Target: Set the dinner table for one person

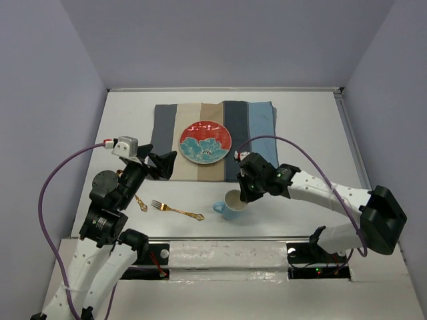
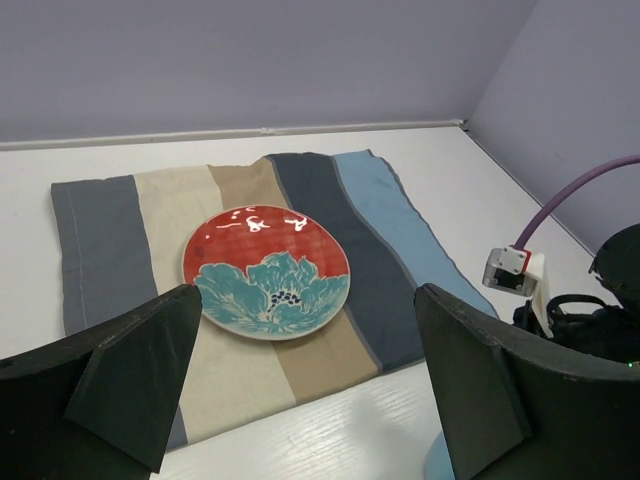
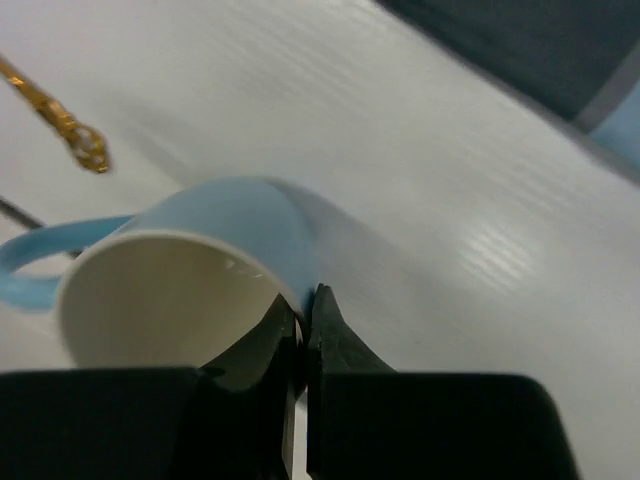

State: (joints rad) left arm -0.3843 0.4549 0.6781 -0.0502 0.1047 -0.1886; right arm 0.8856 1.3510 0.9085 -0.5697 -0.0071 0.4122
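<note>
Desk: the large flat white desk (image 1: 307, 117) carries everything and runs from the arm bases to the far wall.
Left gripper: the black two-finger left gripper (image 1: 162, 164) hovers at the left edge of the mat, spread wide and holding nothing.
Small utensil: a little gold metal piece (image 1: 141, 203) lies near the left arm; whether it is a spoon I cannot tell.
Fork: a slim gold metal fork (image 1: 175, 209) lies flat on the bare desk, just left of the mug.
Mat: the striped cloth mat in grey, beige, tan and blue (image 1: 257, 127) lies flat at the middle of the desk.
Plate: a round ceramic plate, red with a teal flower (image 1: 205, 142), sits on the mat.
Mug: the light blue ceramic mug with a cream inside (image 3: 230, 230) is in front of the mat, off it; I cannot tell whether its base rests on the desk.
Right gripper: the black right gripper (image 3: 303, 335) is pinched tight on one wall of the mug's rim.
Risk, slip: the hold is a thin pinch on a smooth rim, so the mug may well swing or drop out.
Risk, knock: the mug's handle is near the fork's handle end, so a low carry could drag the fork.
Risk, clash: both arms are close to the mat and could meet over it.
Count: one desk, one mat, one plate, one mug, one fork, one small gold piece, two grippers.
</note>
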